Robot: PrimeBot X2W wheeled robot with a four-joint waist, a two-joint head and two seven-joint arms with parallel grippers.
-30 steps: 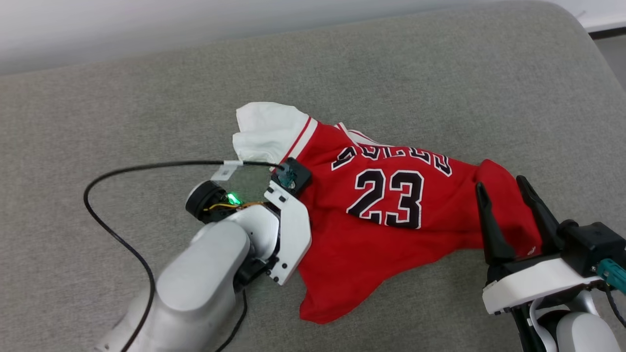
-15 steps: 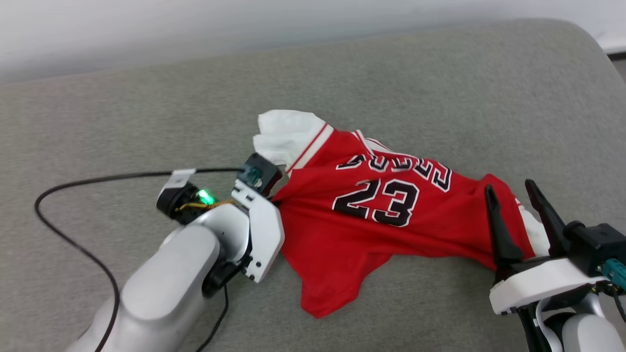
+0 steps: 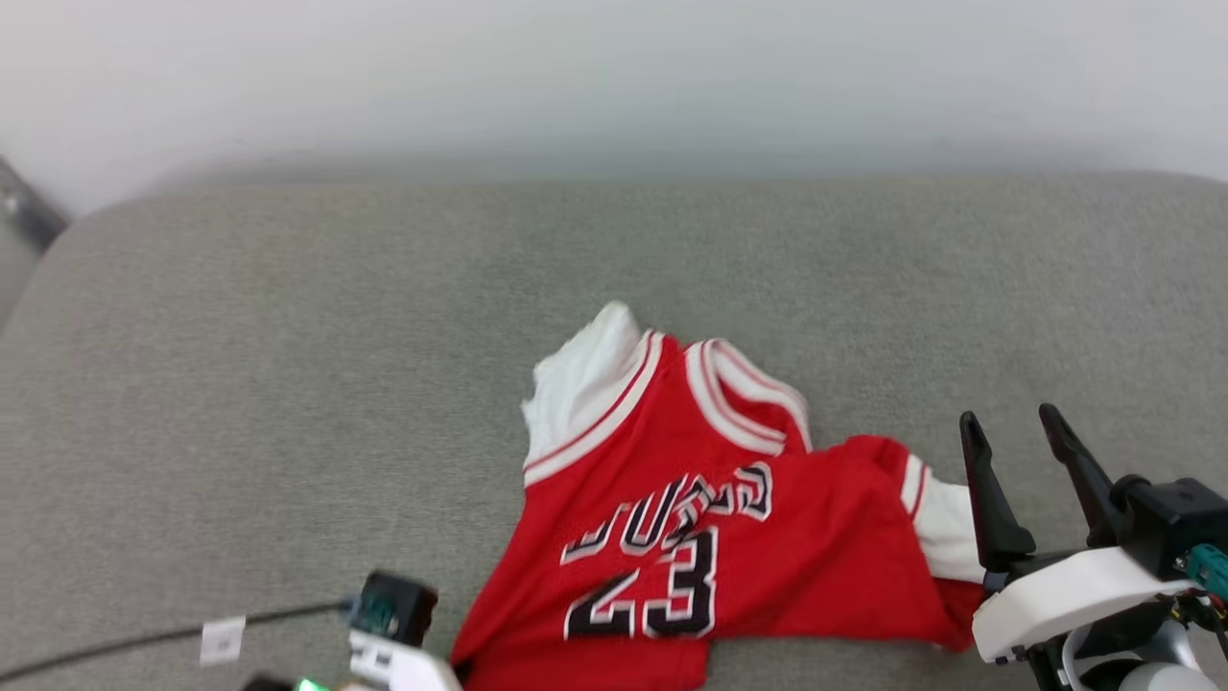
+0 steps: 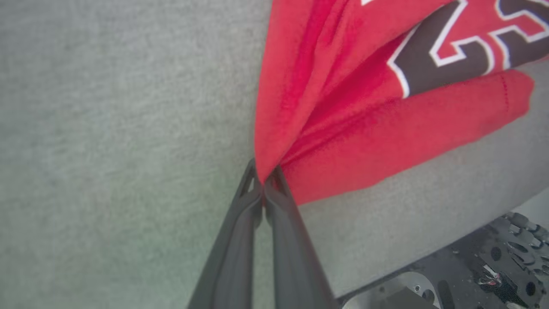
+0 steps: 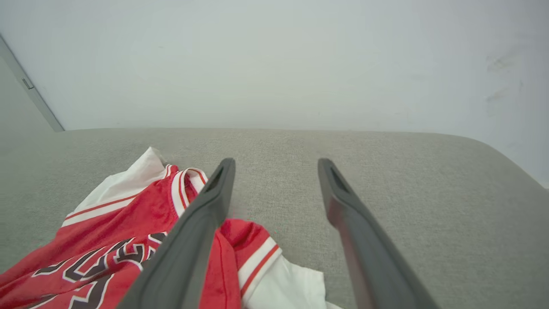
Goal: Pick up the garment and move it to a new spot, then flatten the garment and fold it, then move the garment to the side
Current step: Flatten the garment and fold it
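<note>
Plainly, in the head view the jersey T-shirt (image 3: 729, 537) is seen crumpled on the grey cushion (image 3: 288, 336), just left of the right pincer (image 3: 1009, 415). That pincer's fingers are spread with nothing between them, and a white sleeve (image 3: 945, 537) lies just beside its left finger. The left wrist's camera block (image 3: 393, 609) is seen beside the shirt's lower edge.

In the left wrist view, the left pincer (image 4: 264, 168) is clamped on a gathered fold of red cloth. From its tips the shirt fans out ahead and to the right, over the cushion.

In the right wrist view, the empty, spread fingers are pointed over bare cushion toward the wall (image 5: 274, 64). The shirt lies to their left and passes under the left finger.

The shirt is judged light, limp and quick to bunch, and it is likely to drag on the cushion's weave. A grip at two shoulder or hem corners is judged best for flattening.

Compared with half a second earlier, the camera is tipped up. The shirt is turned so its collar now points away and is drawn toward the left pincer, and the sleeve is uncovered beside the right pincer.
</note>
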